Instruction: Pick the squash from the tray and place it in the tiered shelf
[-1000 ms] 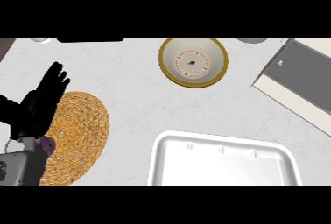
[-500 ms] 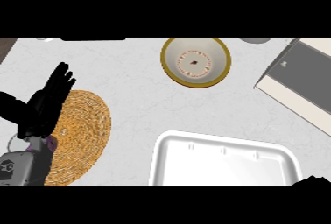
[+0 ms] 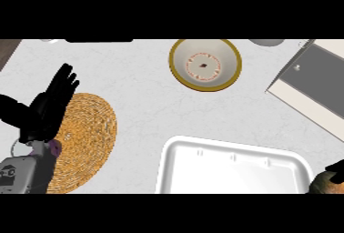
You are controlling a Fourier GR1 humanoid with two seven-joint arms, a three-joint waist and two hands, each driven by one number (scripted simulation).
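Mat (image 3: 87, 136) of round woven straw beside smooth white round-cornered tray (image 3: 232, 175)

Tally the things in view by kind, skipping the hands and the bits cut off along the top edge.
Bowl: 1
Tray: 1
Woven mat: 1
Shelf: 1
Squash, partly seen at the lower right corner: 1
Purple object, partly seen by the left wrist: 1
Total: 6

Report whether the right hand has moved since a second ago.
Yes. The right hand has come into view at the lower right corner, beside the tray's right end; earlier it was out of sight.
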